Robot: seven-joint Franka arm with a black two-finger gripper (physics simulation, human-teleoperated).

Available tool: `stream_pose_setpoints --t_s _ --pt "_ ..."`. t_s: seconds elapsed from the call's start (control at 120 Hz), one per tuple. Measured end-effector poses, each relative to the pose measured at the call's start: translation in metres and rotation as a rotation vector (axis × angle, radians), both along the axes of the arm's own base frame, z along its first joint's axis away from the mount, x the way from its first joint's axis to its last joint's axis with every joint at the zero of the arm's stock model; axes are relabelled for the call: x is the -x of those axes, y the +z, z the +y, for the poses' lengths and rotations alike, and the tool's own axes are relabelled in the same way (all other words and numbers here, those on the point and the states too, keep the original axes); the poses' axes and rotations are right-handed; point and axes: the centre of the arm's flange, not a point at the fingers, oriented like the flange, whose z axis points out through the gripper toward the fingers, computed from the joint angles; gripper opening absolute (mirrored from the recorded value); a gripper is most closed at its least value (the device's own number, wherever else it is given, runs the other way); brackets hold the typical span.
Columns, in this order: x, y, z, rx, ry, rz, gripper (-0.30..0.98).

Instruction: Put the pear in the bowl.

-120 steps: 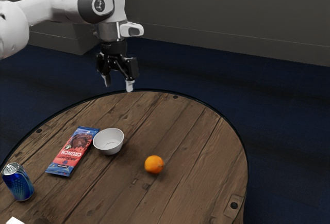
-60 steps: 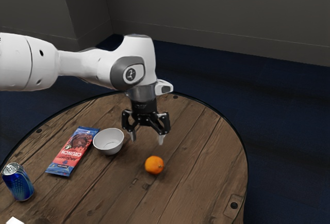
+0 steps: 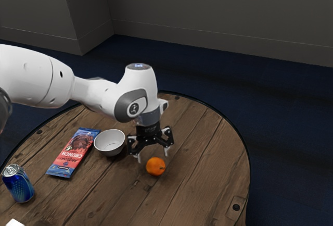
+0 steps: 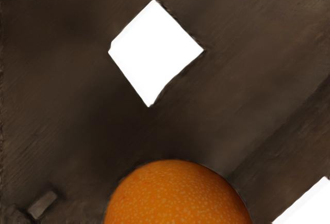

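Arm in from exterior view's left — gripper pointing down, fingers spread wide apart.

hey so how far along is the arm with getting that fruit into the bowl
Nothing looks finished: the bowl is empty, and the orange rests on the table beside it. Underway is the approach: the gripper is open and low at the orange, not holding it. Left: grasp, lift, carry and release into the bowl. The task says pear, but this fruit looks like an orange.
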Motion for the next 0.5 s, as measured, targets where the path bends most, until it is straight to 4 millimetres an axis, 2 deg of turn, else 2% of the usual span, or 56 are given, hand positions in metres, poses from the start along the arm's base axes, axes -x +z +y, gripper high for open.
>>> stream_pose_setpoints --t_s 0.317,0.5 --pt "0.008 -0.011 -0.013 -0.019 0.159 -0.004 0.67" --pt "0.009 -0.026 -0.015 -0.031 0.226 0.013 0.67"
